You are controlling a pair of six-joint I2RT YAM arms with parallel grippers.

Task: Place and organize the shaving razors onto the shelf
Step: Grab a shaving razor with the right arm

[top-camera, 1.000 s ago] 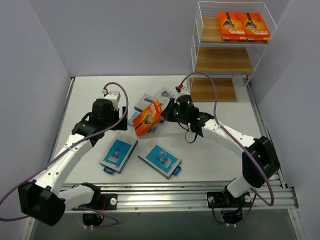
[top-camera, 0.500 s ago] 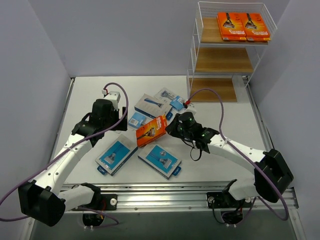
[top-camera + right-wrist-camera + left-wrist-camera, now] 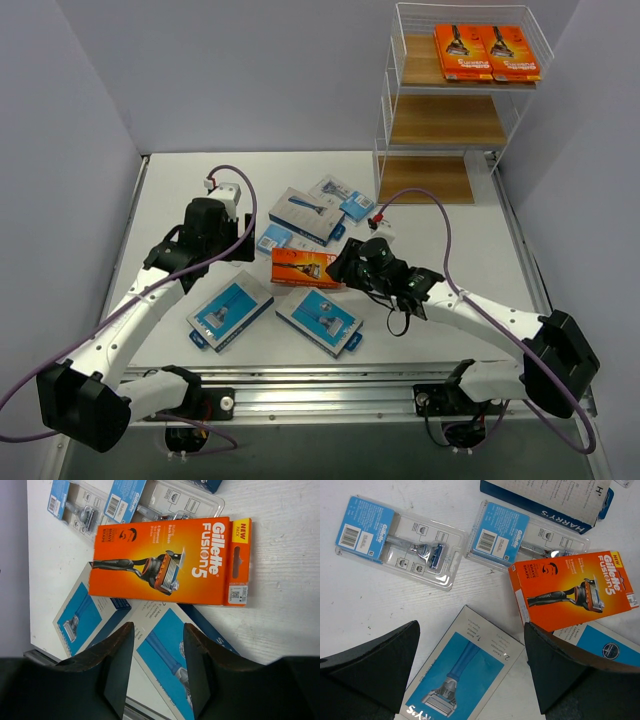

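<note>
Aluminium rail (image 3: 330, 395): crosses the bottom of the overhead view, with both arm bases fixed to it.
Left blue Harry's box (image 3: 228, 310): lies flat and face up on the white table (image 3: 180, 190), lower left of centre.
Right blue Harry's box (image 3: 320, 320): lies flat and face up at lower centre, near its twin but apart from it.
Right gripper (image 3: 157, 630): sits just right of centre in the overhead view. Its jaws stand parted and grasp nothing, and its fingertips sit just short of the orange pack.
Orange Gillette Fusion5 box (image 3: 308, 268): lies at the centre of the table, flat, printed face up, long side running left to right. It is free of both grippers, and its far edge overlaps a blister pack.
Left gripper (image 3: 471, 627): sits left of centre in the overhead view. Its jaws are spread wide and released, with nothing between them, and it hangs above the left blue box.
Near blister packs (image 3: 400, 540): two clear packs with blue cards lie side by side, just beyond the orange box.
Grey-and-blue Harry's box (image 3: 305, 212): lies flat, above centre.
Far blister pack (image 3: 345, 200): lies just right of that box, towards the rack.
Shelf (image 3: 445, 122): a white wire rack with three wooden tiers, upper right of the overhead view.
Shelved orange boxes (image 3: 462, 52): two lie flat side by side on the top tier.
</note>
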